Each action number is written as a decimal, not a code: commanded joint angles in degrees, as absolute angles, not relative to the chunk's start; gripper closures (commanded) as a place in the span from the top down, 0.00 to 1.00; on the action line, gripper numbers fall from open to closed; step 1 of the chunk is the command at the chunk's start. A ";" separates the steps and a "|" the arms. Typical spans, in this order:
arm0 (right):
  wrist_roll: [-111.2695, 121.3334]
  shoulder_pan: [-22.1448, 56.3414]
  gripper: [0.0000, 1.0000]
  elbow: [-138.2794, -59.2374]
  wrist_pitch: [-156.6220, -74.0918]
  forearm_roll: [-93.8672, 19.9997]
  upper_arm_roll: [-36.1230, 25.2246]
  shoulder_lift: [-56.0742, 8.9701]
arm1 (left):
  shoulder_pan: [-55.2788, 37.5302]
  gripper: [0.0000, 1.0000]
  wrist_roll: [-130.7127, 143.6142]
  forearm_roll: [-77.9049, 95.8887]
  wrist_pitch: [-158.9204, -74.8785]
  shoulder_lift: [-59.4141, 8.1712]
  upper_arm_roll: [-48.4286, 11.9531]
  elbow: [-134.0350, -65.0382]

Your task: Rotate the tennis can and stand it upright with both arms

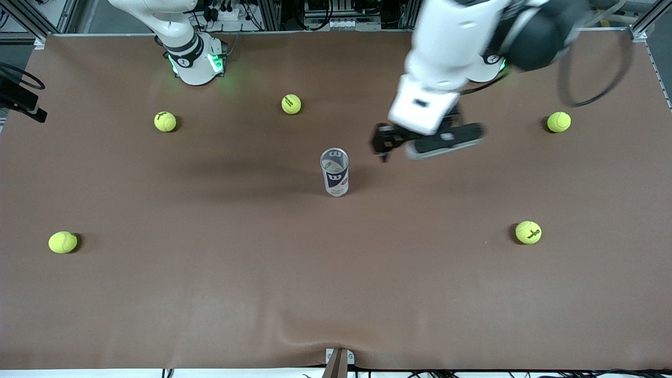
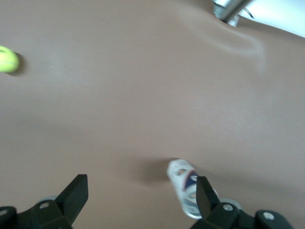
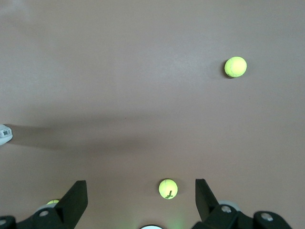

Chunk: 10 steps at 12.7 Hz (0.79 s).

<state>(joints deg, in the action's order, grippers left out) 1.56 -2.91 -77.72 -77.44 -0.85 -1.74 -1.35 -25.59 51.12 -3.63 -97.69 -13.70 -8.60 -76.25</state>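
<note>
**Trainee:** Where does the can sit, and what should I watch?

**Lead:** Take the slim white-and-silver tennis can with dark blue and red print [image 1: 334, 171] as your landmark. It stands upright on the brown table cover [image 1: 210, 294], open metallic rim up, roughly mid-table. Toward the right arm's end from it you have yellow-green tennis balls [image 1: 165, 121], well apart from it, so nothing crowds it there.

**Trainee:** And the step itself?

**Lead:** I judge the uprighting done; what you have in hand is the clearing away. Keep your arm from brushing the rim, since a tall, narrow, empty tube will likely tip at a nudge.

**Trainee:** The arms?

**Lead:** Your right gripper [image 3: 138, 200] waits up near its base, pointing down at the cover, fingers spread wide with nothing between them. Your left gripper [image 1: 386, 142] is moving high above the table, off to the can's side, toward the left arm's end, wrist angled down, fingers [image 2: 76, 193] likewise wide apart and empty.
</note>
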 commanded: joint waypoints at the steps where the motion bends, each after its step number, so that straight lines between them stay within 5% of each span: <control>1: 0.62 -3.52 1.00 -77.61 -77.26 -1.93 -1.41 -1.23 | -18.84 1.00 39.53 -4.31 -90.74 -8.54 -9.23 -78.13; 10: 0.62 -3.34 1.00 -77.52 -76.99 -1.93 -1.32 -1.14 | -2.57 1.00 19.78 -0.02 -86.04 5.35 -9.23 -90.95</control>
